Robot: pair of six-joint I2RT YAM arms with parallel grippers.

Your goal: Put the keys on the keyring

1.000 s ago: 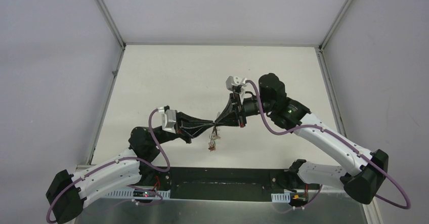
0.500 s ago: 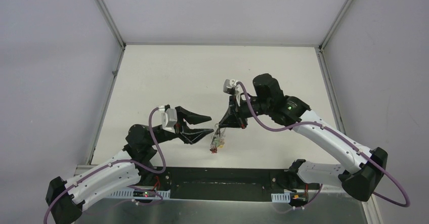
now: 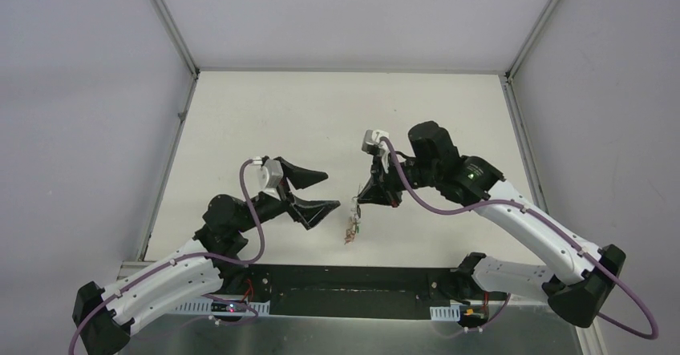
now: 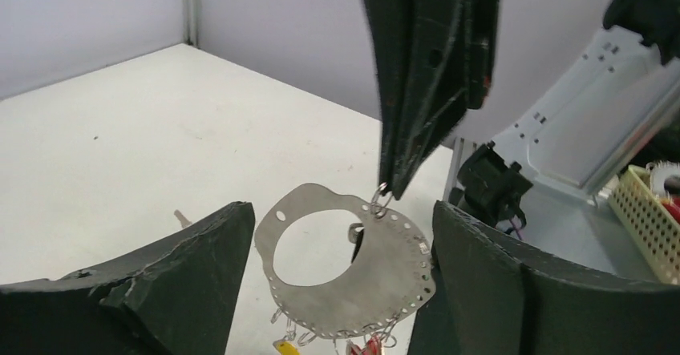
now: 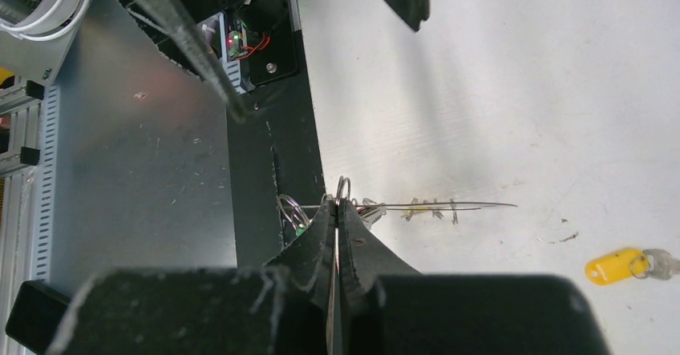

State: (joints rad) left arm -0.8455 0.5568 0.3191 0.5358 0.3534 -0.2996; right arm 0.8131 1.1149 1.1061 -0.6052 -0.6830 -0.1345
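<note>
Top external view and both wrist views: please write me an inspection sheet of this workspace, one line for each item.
Surface: white table, plain and matt.
Job's things: keyring hangs in the air, several tagged keys dangling from its rim; one yellow-tagged key lies loose on the table.
Clutter: a few tiny specks near the yellow-tagged key.
Grippers: left gripper open, empty, facing the keyring; right gripper shut on a small ring at the keyring's rim.
Cables: purple cables run along both arms, apart from the keys.
Surroundings: grey walls; a yellow basket beyond the table edge.
</note>
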